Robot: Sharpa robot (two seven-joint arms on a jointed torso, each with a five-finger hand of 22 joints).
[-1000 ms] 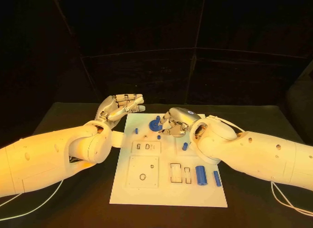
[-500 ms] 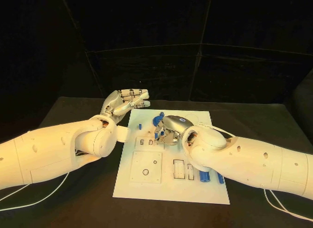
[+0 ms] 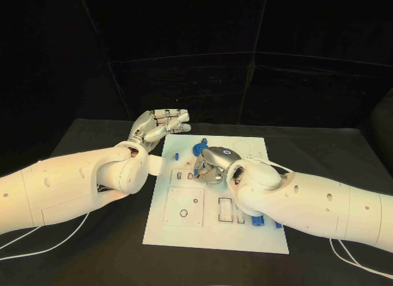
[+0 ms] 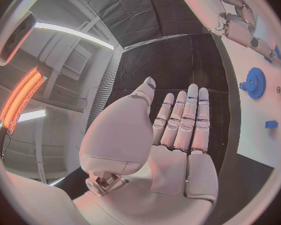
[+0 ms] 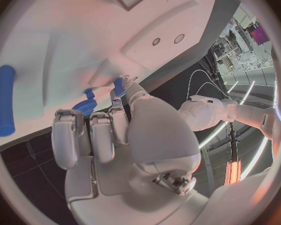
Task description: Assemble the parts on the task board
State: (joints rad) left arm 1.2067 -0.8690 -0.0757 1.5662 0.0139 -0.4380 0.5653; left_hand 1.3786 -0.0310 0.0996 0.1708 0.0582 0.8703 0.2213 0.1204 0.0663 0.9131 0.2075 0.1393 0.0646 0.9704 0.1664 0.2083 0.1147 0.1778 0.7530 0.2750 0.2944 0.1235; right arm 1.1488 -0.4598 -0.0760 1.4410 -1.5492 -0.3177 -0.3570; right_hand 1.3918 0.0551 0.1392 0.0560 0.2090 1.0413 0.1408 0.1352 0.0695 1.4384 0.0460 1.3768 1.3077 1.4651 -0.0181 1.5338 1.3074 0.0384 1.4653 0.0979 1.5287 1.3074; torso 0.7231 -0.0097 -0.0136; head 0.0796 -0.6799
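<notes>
The white task board (image 3: 215, 232) lies in the middle of the black table. My left hand (image 3: 162, 126) hovers open past the board's far left corner, fingers straight and together (image 4: 181, 127), holding nothing. My right hand (image 3: 213, 164) is low over the board's far middle, just on my side of the blue gear (image 3: 199, 148). Its fingers are curled, and its thumb and a finger meet on a small blue part (image 5: 118, 85), with the gear (image 5: 86, 107) right behind. A blue peg (image 3: 173, 157) stands left of the gear. A long blue cylinder (image 5: 3, 107) lies on the board.
Recessed slots (image 3: 184, 213) and sockets mark the board's near half. A blue cylinder (image 3: 256, 221) shows beside my right forearm, which covers the board's right side. The left wrist view shows the gear (image 4: 255, 82), a small blue part (image 4: 271, 124) and my right hand's fingers (image 4: 235, 21).
The head camera has shifted. My right hand has moved from beside the gear a little toward me over the board. My left hand stays raised and open.
</notes>
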